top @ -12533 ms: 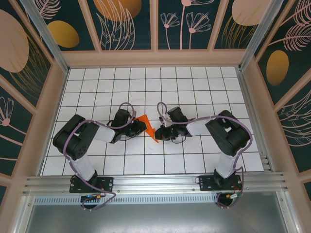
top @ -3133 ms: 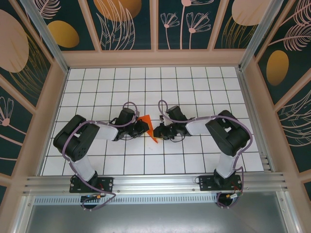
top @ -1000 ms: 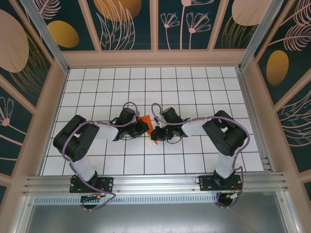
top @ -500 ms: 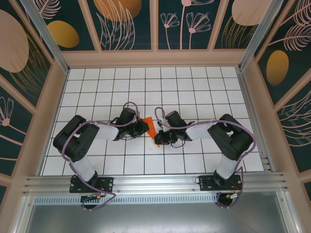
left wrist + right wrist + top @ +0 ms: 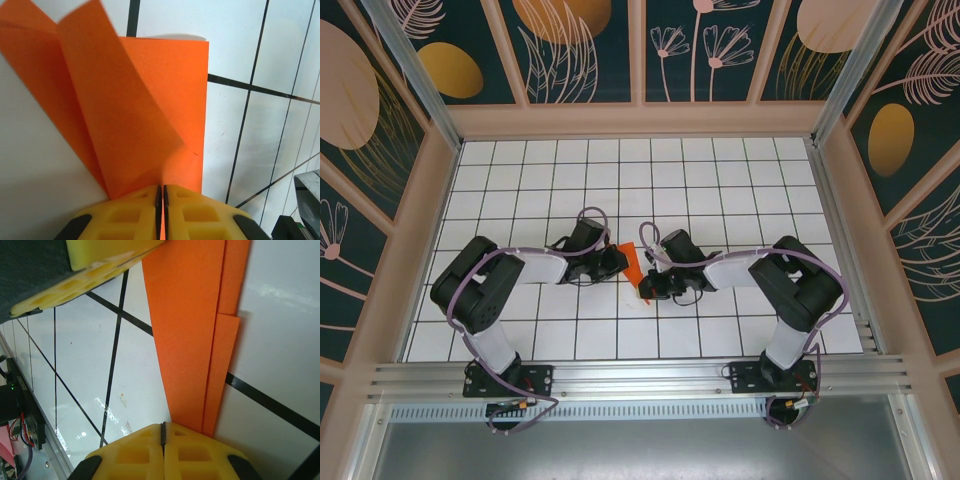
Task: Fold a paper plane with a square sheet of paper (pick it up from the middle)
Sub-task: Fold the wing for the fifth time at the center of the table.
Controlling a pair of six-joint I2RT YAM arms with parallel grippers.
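Orange paper [image 5: 631,264], folded into a narrow layered strip, sits mid-table [image 5: 720,180] between both grippers. Left arm is bent with the elbow out and the forearm low, reaching right. Left gripper [image 5: 161,192] has its pads pressed together, pinching the paper's far part, with one flap sticking up. Right arm mirrors it, reaching left. Right gripper [image 5: 163,427] pads are clamped tight on the near tip.

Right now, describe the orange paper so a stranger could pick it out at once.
Find the white gridded table ringed by dark leaf-print walls. At its middle, the left pincer pinches a folded orange paper, with the right pincer at its near end. Bright orange, unlike the dull golden wall ovals.
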